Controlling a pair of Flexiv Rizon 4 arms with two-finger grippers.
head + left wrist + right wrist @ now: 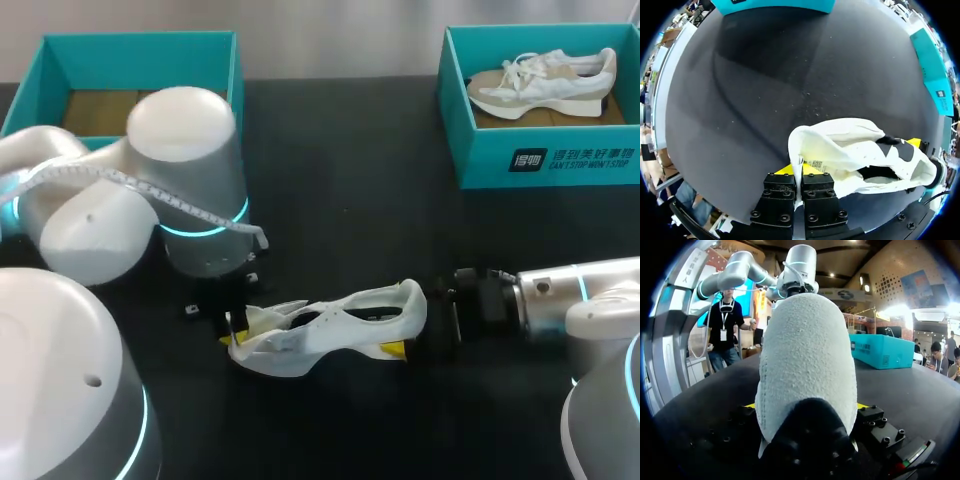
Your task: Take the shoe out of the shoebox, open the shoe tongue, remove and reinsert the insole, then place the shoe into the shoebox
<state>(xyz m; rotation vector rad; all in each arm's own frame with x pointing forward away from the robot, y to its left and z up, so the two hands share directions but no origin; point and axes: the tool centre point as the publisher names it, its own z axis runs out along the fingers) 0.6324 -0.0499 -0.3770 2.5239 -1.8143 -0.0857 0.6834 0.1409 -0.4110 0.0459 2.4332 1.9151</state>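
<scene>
Shoe (330, 325) is out on the black table (350, 180), stretched between the two grippers and well apart from both boxes. The left gripper (799, 170) is pinched tight on a white flap at the toe end, with the fabric running up between its fingers. The right gripper (806, 405) is clamped on the heel, one yellow tip on each side, and the heel blocks pretty much everything ahead of it.

From the head view, the left arm's (185, 180) fat white body sits in front of the left box (140, 45) and hides its near wall; only a brown cardboard floor shows inside. The right box (545, 160), at the far right corner, holds a second shoe (545, 82), white and beige, lying sole down.
</scene>
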